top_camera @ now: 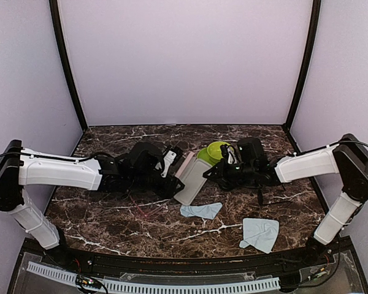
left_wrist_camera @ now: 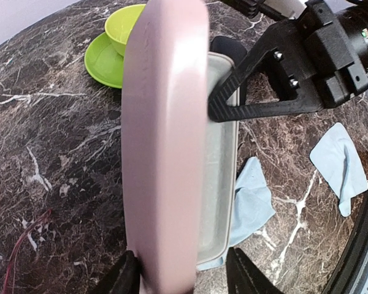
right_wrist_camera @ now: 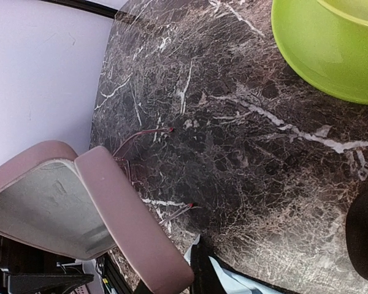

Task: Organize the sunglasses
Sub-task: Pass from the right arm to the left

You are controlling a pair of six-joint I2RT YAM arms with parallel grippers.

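Top view, target: red-pink sunglasses [top_camera: 150, 212] lie on the table [top_camera: 110, 223], on the near side of my left claw [top_camera: 173, 182]; left arm nearer.
Left wrist, claws: left jaws straddle the pink case [left_wrist_camera: 165, 153], pinch unconfirmed; right claw [left_wrist_camera: 216, 111] pressed together at its rim.
Right wrist, axis: sunglasses half-hidden; I cannot tell.

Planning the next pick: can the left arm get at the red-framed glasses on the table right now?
Probably not yet. The left claw straddles the pink case; the red-framed glasses lie uncovered beside the case, so it must back off the case first.
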